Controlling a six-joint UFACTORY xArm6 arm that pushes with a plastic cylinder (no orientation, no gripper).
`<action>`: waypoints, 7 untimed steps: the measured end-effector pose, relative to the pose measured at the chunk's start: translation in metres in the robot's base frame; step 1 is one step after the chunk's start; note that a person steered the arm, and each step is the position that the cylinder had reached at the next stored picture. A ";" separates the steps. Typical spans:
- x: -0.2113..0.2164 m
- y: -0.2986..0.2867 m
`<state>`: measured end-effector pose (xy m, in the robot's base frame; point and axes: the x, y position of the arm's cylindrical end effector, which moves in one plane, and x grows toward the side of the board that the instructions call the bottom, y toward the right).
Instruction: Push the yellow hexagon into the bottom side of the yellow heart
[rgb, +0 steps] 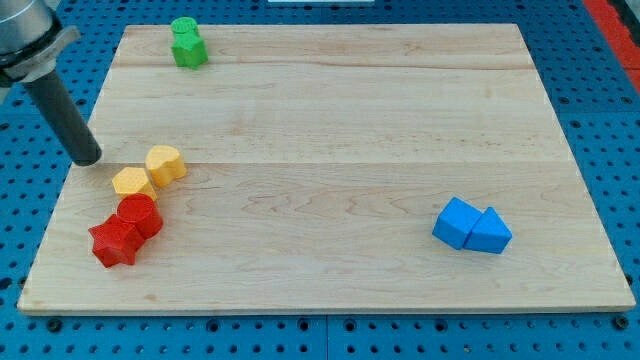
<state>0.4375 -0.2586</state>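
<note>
Yellow hexagon wooden block (132, 182) is sitting at the pale wooden worktop's (330, 120) left, touching the yellow heart wooden block (165, 163) already. My tip (87, 158), a bare rod with no hand to open or close, is hovering just left; next, a short nudge up-right seems needed.

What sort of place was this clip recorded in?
Probably a robotics lab bench: a wooden board lies on a blue perforated table, small coloured blocks such as the yellow hexagon sit on it, and my tip rests nearby.

My tip (88, 157) stands left of heart (165, 163), hexagon (132, 182) below-left touching it.
</note>
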 end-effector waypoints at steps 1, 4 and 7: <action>0.000 0.046; -0.002 0.024; 0.021 -0.001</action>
<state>0.4587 -0.2593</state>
